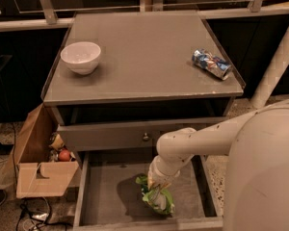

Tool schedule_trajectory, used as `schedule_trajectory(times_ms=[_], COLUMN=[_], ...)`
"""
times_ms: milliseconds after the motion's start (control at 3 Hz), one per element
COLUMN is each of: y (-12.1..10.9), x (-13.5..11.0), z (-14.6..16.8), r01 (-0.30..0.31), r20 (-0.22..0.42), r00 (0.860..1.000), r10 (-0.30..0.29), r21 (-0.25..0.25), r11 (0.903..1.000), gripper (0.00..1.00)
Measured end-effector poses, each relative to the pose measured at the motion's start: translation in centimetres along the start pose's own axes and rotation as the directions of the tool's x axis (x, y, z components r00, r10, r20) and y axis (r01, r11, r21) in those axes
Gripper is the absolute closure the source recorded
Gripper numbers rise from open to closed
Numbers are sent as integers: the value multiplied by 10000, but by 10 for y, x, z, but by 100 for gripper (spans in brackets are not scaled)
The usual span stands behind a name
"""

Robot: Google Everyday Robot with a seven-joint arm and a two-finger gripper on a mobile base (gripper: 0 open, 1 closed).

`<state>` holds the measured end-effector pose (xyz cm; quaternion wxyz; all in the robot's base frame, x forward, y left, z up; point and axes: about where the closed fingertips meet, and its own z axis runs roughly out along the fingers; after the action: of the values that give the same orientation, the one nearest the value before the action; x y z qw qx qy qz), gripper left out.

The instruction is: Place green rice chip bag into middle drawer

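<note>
The green rice chip bag is a crinkly light-green bag with a white panel, inside the open middle drawer, near the middle of its floor. My gripper reaches down into the drawer from the white arm and is right over the top of the bag, in contact with it. The bag hides the fingertips. Whether the bag rests on the drawer floor or hangs just above it I cannot tell.
A closed drawer front with a small round knob sits above the open drawer. On the cabinet top stand a white bowl and a crushed blue-silver can. A cardboard box with items stands left of the cabinet.
</note>
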<state>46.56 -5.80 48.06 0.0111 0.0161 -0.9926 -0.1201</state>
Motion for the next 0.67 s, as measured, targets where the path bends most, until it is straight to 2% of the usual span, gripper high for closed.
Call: schedule_trajectory(times_ms=[333, 667], y=[-1, 6], x=[6, 13], z=[10, 16], r01=[-173, -101], r20=[-299, -599], r00=[9994, 9982], r10=[175, 100], r21=[44, -9], r11=[9998, 9999], gripper=[100, 100])
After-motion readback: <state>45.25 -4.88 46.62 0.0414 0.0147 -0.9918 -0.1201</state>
